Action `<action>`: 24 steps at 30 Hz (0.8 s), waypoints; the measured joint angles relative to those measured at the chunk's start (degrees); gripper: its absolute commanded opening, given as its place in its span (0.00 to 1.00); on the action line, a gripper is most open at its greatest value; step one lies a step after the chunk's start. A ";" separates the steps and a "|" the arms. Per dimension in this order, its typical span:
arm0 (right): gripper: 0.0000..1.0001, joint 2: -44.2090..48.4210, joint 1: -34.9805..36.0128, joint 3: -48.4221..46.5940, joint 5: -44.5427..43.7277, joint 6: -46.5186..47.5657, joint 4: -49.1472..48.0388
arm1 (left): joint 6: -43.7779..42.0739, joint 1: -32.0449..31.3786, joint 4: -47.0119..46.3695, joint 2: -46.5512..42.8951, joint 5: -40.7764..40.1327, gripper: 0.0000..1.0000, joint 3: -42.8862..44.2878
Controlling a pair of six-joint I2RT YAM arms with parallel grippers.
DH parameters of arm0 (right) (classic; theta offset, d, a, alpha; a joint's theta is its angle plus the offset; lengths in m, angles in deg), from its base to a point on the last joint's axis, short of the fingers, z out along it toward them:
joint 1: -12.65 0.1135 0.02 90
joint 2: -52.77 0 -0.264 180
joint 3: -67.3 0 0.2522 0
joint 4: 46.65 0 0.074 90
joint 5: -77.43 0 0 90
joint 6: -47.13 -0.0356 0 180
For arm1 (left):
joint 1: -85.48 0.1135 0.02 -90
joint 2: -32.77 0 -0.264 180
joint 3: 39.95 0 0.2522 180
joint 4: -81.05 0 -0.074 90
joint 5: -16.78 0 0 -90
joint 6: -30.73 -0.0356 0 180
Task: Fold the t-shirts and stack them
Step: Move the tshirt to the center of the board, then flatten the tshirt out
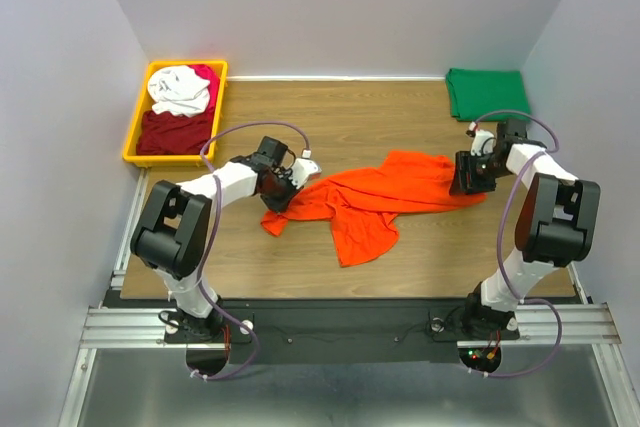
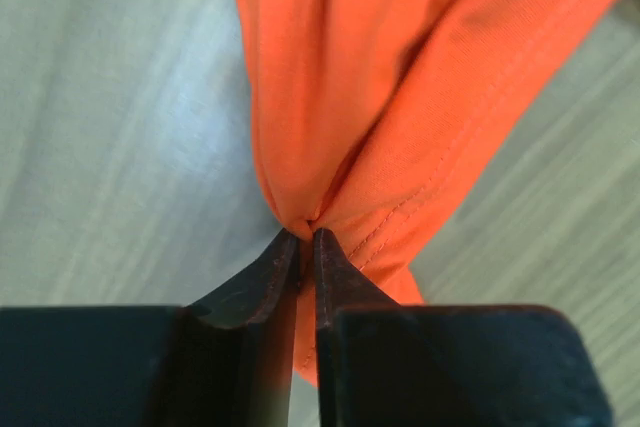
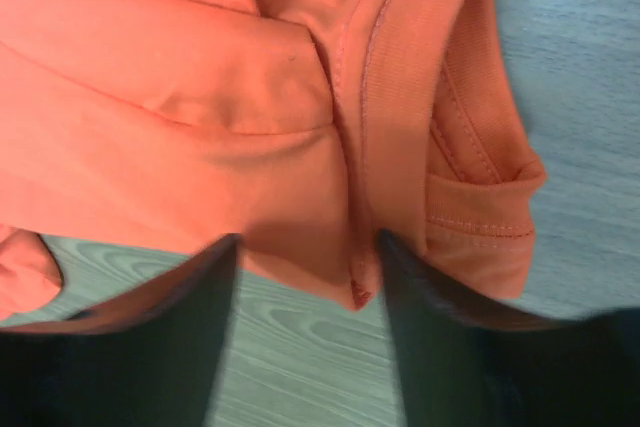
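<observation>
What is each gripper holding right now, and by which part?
Left gripper pinches the orange t-shirt at a stitched hem edge. Right gripper straddles its collar with jaws apart, not yet clamped.

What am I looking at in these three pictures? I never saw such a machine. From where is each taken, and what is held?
Two robot arms are bolted to a wooden table. The wide picture looks down from above; the two close pictures come from cameras on the wrists. An orange t-shirt lies crumpled in the middle, a folded green t-shirt at the far right corner, and a yellow bin of other clothes at the far left. The jaws of the left arm are pinched shut on the orange cloth; those of the right arm stand apart around its collar.
</observation>
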 measured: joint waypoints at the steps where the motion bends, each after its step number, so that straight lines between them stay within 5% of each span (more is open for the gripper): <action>1: 0.45 -0.04 0.04 0.07 -0.09 -0.04 -0.17 | -0.22 0.07 -0.04 0.61 -0.68 0.00 0.85; 4: 0.35 0.04 0.04 0.50 -0.07 -0.55 -0.66 | -0.98 1.55 -0.13 3.21 -2.32 0.00 4.28; 7: 0.13 1.75 0.07 2.40 0.98 -0.92 -0.92 | -1.90 5.33 0.20 7.02 -4.33 0.04 9.53; 8: 0.05 2.51 0.07 2.78 1.57 -0.79 -0.55 | -2.03 6.38 0.37 7.93 -4.63 0.11 10.88; 9: 0.01 4.07 0.11 3.28 2.54 -0.96 -0.15 | -2.23 8.11 0.87 9.49 -5.16 0.31 13.46; 12: 0.01 7.26 0.42 3.37 4.59 -1.40 0.72 | -2.49 11.91 3.15 11.61 -3.65 0.61 19.23; 19: 0.01 12.46 0.44 3.34 7.58 -2.25 1.03 | -3.63 12.46 4.68 -0.90 5.40 0.63 15.56; 22: 0.13 12.85 0.44 3.34 7.58 -2.29 1.27 | -4.66 6.08 5.33 -10.56 8.13 0.63 10.14; 24: 0.30 12.83 0.44 3.37 6.97 -2.27 1.44 | -4.92 0.44 5.51 -15.37 9.94 0.64 5.86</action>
